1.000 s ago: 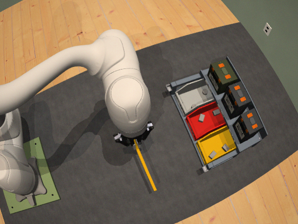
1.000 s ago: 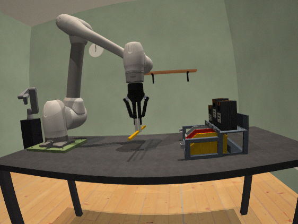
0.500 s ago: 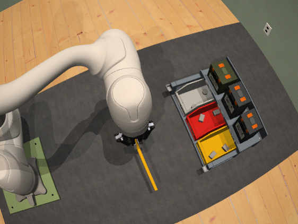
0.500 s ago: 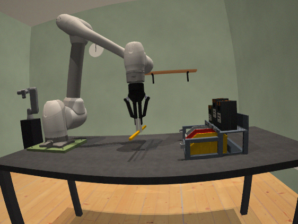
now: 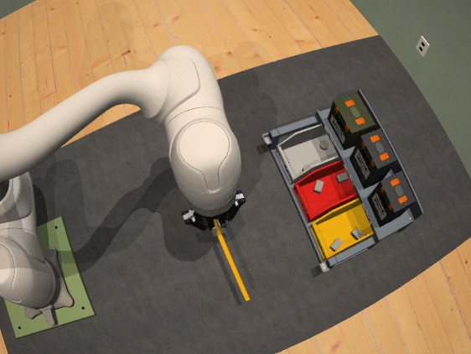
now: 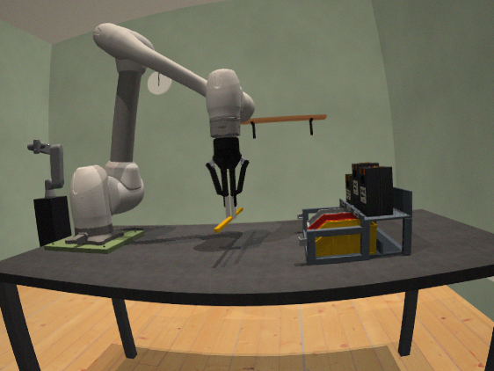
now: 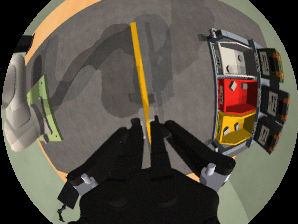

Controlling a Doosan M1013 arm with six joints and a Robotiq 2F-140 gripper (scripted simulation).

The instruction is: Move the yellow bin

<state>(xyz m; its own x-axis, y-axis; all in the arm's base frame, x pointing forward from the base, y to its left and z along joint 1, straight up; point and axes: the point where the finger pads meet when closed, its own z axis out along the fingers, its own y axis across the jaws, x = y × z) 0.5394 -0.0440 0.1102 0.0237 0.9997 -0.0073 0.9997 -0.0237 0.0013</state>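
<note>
The yellow open bin (image 5: 343, 229) sits in the front slot of the grey shelf (image 5: 339, 184), with two grey parts in it; it also shows in the side view (image 6: 345, 239) and the wrist view (image 7: 234, 127). My gripper (image 6: 228, 203) hangs above the middle of the table, well left of the shelf, shut on the middle of a long thin yellow bar (image 5: 231, 260). The bar lies about level across the fingers, clear of the table top (image 6: 230, 224).
A red bin (image 5: 326, 190) and a white bin (image 5: 304, 153) stand beside the yellow one on the shelf. Three dark boxes (image 5: 371, 157) with orange clips sit on the shelf's back row. The arm's base stands on a green plate (image 5: 50, 277) at the left.
</note>
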